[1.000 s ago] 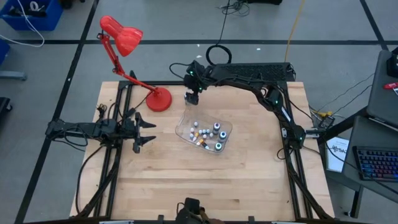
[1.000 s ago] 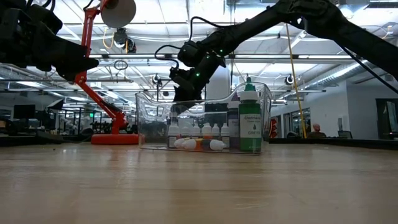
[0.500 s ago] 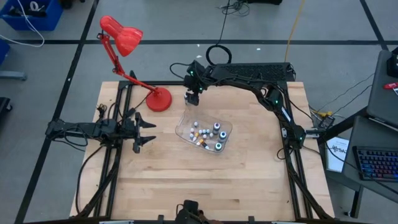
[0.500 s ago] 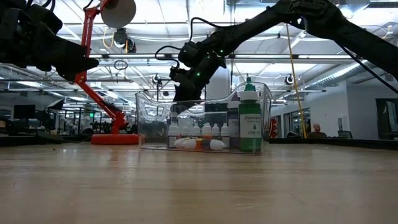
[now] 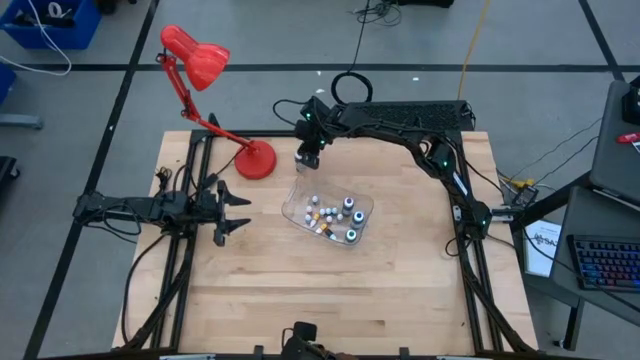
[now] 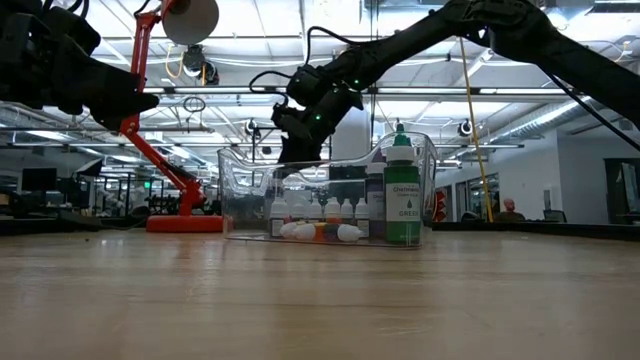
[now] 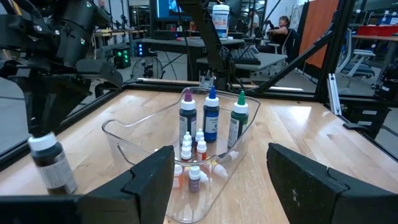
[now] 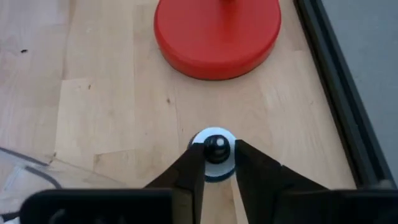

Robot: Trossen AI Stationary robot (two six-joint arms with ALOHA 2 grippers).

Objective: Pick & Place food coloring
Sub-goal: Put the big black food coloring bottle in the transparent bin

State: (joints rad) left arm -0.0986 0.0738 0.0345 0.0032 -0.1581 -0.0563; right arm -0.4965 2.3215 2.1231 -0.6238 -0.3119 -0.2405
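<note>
A dark food coloring bottle (image 7: pixel 52 167) with a white cap stands outside the clear bin (image 5: pixel 292 205), on the side toward the red lamp's base (image 5: pixel 257 160). My right gripper (image 8: pixel 216 163) is above it, closed in around its black tip. The bin holds three taller upright bottles, purple (image 7: pixel 187 118), blue (image 7: pixel 211 118) and green (image 7: pixel 238 124). Several tiny dropper bottles (image 7: pixel 189 158) are with them. My left gripper (image 5: pixel 240 212) waits open at the table's left, pointing level at the bin. My right gripper has the small black tip above the bottle's white cap (image 8: pixel 215 138) between its two fingers, one on each side of the tip. The fingers slant down on it from above. The bottle stays nearly upright below them; its foot is hidden, so I cannot tell whether it rests on the table.
The red desk lamp (image 5: pixel 195 55) leans over the far left corner, its round base close beside the held bottle. The bin lies at the table's middle, just near of the right gripper. Bare wood (image 5: pixel 330 290) stretches across the near half.
My right gripper has stayed in place over the bottle near the lamp base, and its fingers have drawn together around the bottle's black tip. The bottle and the bin stand where they were.
</note>
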